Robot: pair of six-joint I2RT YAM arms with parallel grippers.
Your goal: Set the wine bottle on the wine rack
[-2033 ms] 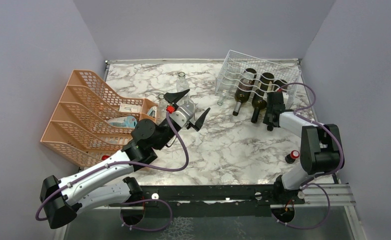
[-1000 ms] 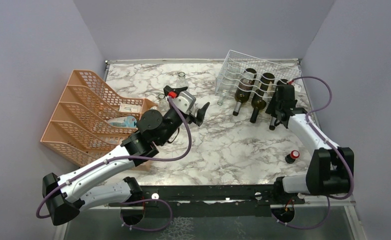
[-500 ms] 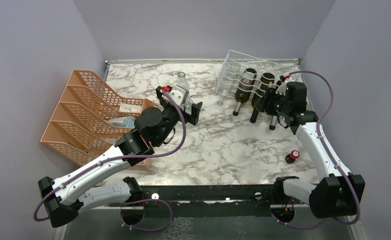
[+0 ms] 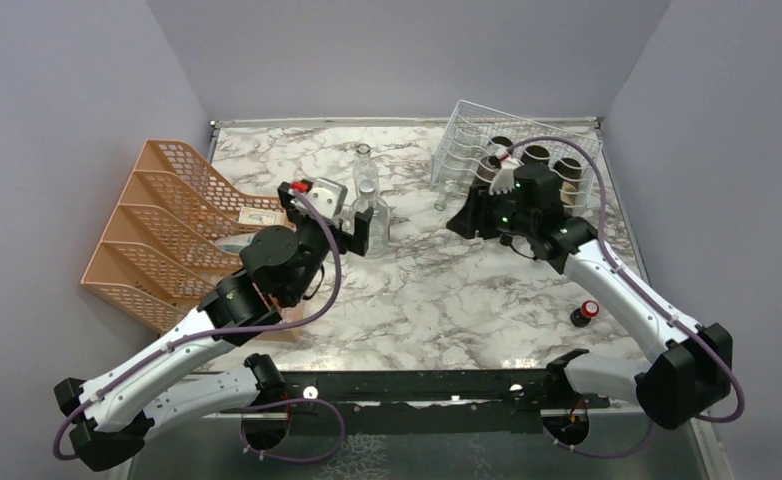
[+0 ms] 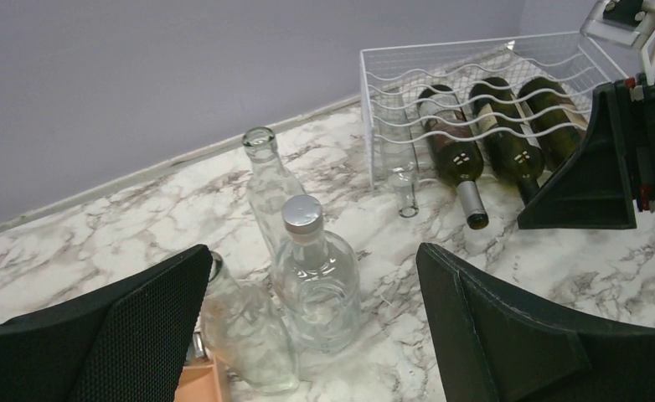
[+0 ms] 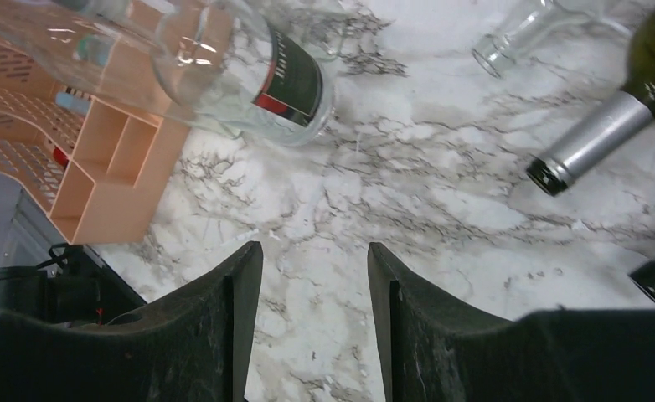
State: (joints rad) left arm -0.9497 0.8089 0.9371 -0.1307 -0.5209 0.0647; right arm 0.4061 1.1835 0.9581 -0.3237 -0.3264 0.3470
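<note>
Both left gripper [image 5: 314,251], right gripper [image 6: 314,247] outstretched, agape.

The top view looks down from high behind the arm bases over the whole marble table [image 4: 447,290], from orange organizer [image 4: 167,200] to wine rack [image 4: 467,135]. The left wrist camera sits high, facing the back right corner, with the clear bottles [image 5: 316,280] close and the rack beyond. The right wrist camera looks steeply down at the marble from close by, sharing those bottles and the organizer's corner with the top view.
</note>
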